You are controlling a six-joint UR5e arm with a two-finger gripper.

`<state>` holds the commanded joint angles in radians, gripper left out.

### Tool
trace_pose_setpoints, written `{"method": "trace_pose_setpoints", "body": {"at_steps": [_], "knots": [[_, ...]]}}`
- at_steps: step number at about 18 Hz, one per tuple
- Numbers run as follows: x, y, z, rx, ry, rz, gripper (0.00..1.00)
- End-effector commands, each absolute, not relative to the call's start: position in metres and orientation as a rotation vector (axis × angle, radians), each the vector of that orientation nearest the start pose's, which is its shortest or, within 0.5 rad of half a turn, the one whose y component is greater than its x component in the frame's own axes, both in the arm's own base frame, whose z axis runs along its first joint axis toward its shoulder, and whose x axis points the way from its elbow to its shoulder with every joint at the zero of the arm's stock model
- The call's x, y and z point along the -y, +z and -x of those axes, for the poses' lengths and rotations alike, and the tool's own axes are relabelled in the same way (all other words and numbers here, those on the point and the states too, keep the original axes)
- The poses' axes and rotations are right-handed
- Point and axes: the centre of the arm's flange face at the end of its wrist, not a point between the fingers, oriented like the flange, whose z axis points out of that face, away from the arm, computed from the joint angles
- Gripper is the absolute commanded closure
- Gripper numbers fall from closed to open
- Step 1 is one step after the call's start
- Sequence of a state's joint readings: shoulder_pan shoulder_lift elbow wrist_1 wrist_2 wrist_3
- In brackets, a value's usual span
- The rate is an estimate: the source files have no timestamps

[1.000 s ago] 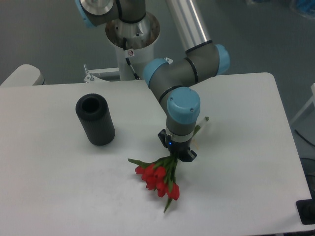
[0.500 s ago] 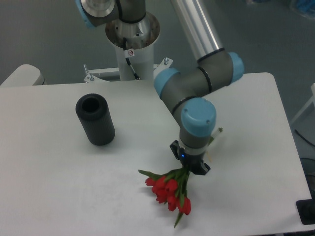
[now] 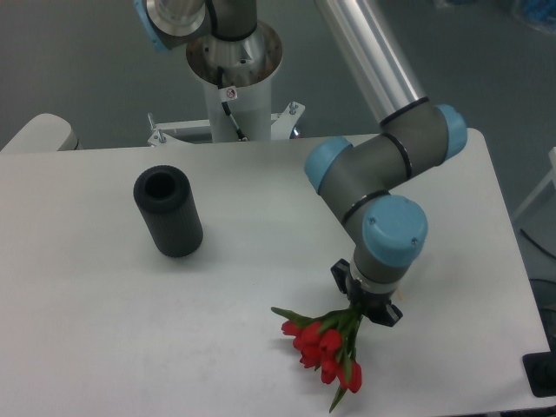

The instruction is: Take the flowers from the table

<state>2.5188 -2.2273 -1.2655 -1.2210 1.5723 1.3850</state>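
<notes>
Claw [image 3: 368,311] position noted: I have it over the near right part of the surface [image 3: 104,330], pointing down, with its fingers closed on the green stems of the flowers [image 3: 323,346]. The fingertips themselves are hidden under the wrist, so I judge the hold from how the stems run up into the claw and from what follows.

Change observed: over the last second the arm has carried the claw steadily to the right and toward the near edge, and the bunch has gone with it each time, keeping the same attitude below the claw, red buds fanned out toward the near-left. That tells me the grasp is holding and the bunch is not slipping.

Location of the bunch: directly below and just near-left of the claw, close to the surface. I cannot tell from this view whether the buds are clear of it or dragging across it.

Other items: the black cylinder [image 3: 168,211] lies well apart on the left, unmoved.

Assessment: the pick is largely accomplished; I judge that a clear lift remains to be confirmed.
</notes>
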Motion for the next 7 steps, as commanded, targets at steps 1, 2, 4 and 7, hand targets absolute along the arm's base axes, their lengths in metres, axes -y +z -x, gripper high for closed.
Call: {"method": "trace_pose_setpoints", "body": {"at_steps": [1, 2, 4, 7], "knots": [[-0.5314, 0.2641, 0.5136, -0.703, -0.006, 3.065, 0.94], [-0.5314, 0.2641, 0.5136, -0.726, -0.006, 3.060, 0.95], [-0.5317, 0.2629, 0.5124, -0.739, -0.007, 3.059, 0.95], [-0.5316, 0.2623, 0.5122, -0.739, -0.007, 3.059, 0.95]]}}
